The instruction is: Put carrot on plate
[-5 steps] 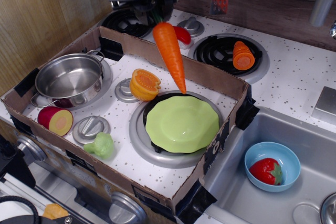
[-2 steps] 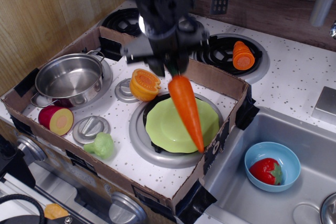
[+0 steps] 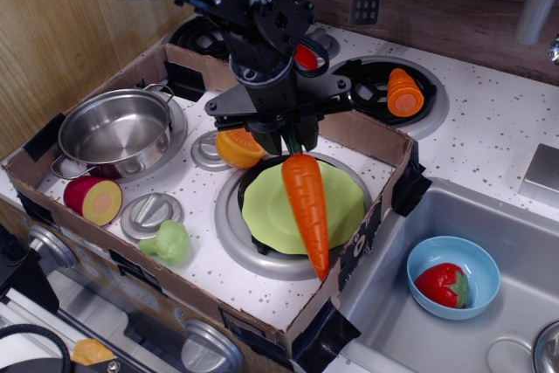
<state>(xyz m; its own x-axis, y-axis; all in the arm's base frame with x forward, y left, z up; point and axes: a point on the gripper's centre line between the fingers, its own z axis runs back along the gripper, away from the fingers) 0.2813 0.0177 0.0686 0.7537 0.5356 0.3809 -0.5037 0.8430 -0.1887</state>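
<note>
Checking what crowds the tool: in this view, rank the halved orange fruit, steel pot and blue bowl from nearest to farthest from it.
From the tool, which grips the carrot:
1. Halved orange fruit, just beside it, toward the pot.
2. Steel pot, far side of the box.
3. Blue bowl, down in the sink.

Steel pot, blue bowl w/ strawberry

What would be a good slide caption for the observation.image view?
Robot hand holds the toy carrot by its stem, tip hanging over the green plate.
</note>
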